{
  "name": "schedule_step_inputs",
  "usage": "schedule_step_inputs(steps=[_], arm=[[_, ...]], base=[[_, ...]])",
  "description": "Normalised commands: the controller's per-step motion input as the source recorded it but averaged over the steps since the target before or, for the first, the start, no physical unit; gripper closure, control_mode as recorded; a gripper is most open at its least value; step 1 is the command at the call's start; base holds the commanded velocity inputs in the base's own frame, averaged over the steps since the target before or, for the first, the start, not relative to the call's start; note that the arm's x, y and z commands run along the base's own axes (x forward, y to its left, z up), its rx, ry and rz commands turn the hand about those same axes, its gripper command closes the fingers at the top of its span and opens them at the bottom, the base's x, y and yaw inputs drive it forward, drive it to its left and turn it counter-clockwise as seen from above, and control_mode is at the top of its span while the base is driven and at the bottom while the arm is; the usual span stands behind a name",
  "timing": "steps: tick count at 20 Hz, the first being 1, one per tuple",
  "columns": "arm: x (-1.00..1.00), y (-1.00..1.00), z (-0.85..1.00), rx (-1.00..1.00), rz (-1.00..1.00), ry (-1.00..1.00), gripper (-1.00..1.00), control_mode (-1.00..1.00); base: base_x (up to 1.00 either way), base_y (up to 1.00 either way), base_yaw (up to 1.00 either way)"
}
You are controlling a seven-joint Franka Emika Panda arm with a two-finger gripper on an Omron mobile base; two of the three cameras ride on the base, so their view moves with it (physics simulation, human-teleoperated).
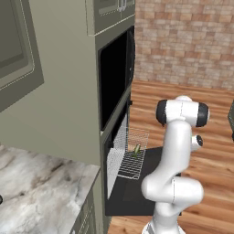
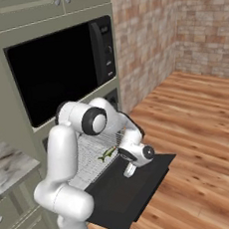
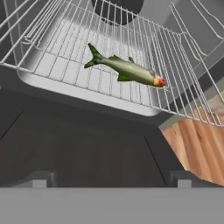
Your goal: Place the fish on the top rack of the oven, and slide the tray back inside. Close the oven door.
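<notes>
The fish [image 3: 127,69], slender with a greenish back, lies on the top rack [image 3: 78,65], a silver wire tray pulled out over the lowered oven door [image 3: 87,144]. From the left base the fish [image 1: 136,150] rests near the outer end of the rack [image 1: 130,164], which juts from the oven [image 1: 109,153] above the door [image 1: 132,194]. From the right base my gripper [image 2: 128,171] hangs just off the rack's [image 2: 91,156] front edge, above the door [image 2: 129,192] and beside the fish [image 2: 108,153]. My gripper [image 3: 111,180] is open and holds nothing, fingertips [image 3: 41,179] set wide apart.
A tall glossy black glass-fronted unit [image 2: 56,67] sits above the oven in the olive cabinet column [image 1: 64,100]. A marble counter [image 1: 41,192] lies to the left. Wooden floor [image 2: 204,142] spreads to the right, up to a brick wall [image 2: 147,28].
</notes>
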Motion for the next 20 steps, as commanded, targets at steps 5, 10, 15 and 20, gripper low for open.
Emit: schedule_step_inputs(steps=[5,10,15,20], arm=[[0.22,0.00,0.00,0.01,0.00,0.09,-1.00,-1.00],[0.43,0.00,0.00,0.03,0.00,0.19,-1.00,-1.00],[0.45,0.07,-0.18,0.02,0.00,0.08,-1.00,-1.00],[0.31,0.10,-0.60,0.02,0.00,-0.05,-1.00,-1.00]], base=[[0.00,0.00,0.00],[0.00,0.00,0.00],[0.00,0.00,0.00],[0.00,0.00,0.00]])
